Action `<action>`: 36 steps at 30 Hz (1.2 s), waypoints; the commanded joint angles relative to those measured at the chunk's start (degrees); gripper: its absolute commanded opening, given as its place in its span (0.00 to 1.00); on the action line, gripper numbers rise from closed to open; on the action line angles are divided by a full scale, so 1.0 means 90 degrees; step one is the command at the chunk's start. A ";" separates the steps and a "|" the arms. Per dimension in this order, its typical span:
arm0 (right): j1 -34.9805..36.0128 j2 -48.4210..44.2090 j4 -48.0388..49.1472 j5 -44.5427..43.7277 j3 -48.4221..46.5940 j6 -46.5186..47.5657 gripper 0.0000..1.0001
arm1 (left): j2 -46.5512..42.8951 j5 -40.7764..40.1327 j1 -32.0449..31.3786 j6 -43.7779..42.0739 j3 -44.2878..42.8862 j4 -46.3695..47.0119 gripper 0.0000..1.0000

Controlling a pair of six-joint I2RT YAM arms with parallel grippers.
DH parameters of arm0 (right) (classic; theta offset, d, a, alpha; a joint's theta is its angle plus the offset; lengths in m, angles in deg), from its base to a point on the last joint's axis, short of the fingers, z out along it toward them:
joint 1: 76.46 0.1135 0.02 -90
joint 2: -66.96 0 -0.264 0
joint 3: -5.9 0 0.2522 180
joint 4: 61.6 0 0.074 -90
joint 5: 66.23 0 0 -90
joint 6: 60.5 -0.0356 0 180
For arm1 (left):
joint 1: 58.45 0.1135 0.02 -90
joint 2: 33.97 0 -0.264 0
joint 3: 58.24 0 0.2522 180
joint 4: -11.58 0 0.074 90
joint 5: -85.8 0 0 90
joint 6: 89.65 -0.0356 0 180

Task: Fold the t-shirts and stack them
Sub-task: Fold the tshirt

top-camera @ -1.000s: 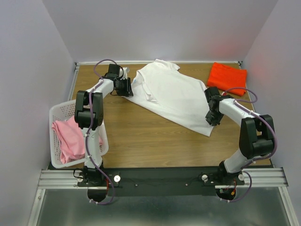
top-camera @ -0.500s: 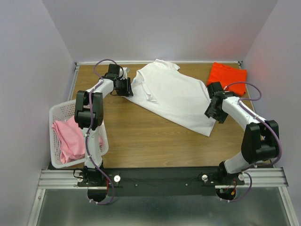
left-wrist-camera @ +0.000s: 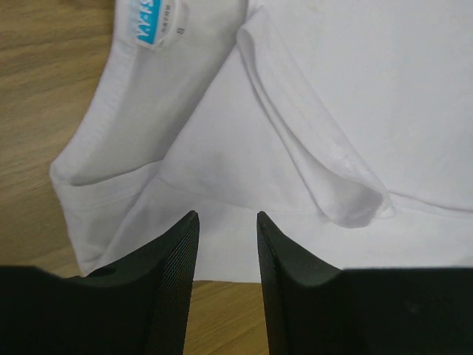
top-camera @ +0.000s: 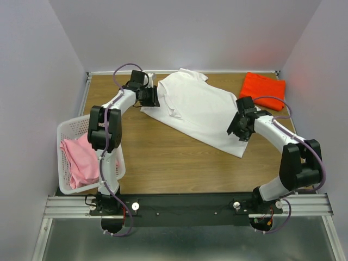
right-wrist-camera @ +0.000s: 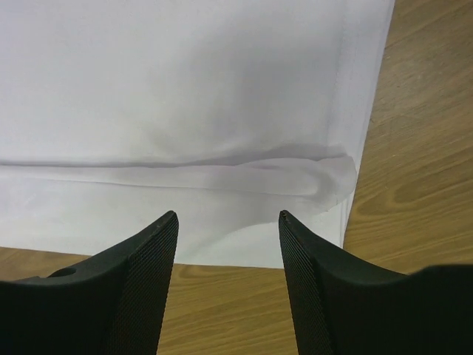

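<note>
Looks like a robot lab, not a home. A small test booth, really: plain pale walls (top-camera: 185, 32) close on three sides of a wooden table (top-camera: 163, 157). Two white and black robot arms, the left arm (top-camera: 104, 128) and the right arm (top-camera: 296, 160), bolted to a metal rail (top-camera: 185, 202) at the near edge. Purple cables (top-camera: 129, 64) looping off the arms. Maybe a sheet of steel (top-camera: 185, 239) below the rail, hard to tell from up here. A few homely bits too, a white t-shirt (top-camera: 201, 111) spread on the wood and a white plastic basket (top-camera: 62, 144) at the left edge, yet all inside the booth.
</note>
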 commanded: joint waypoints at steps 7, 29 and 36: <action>0.0020 0.0450 0.0443 -0.0143 0.0747 -0.0271 0.63 | 0.0243 0.0376 -0.0161 -0.0141 0.0136 0.0154 0.45; 0.0781 0.0382 -0.0299 0.1263 0.1676 -0.0690 0.62 | -0.0965 -0.0846 0.0415 0.0103 0.2362 -0.0041 0.41; 0.1426 0.0031 -0.0699 0.1400 0.1793 -0.1081 0.62 | -0.1621 -0.1197 0.0542 0.0045 0.2890 -0.0158 0.39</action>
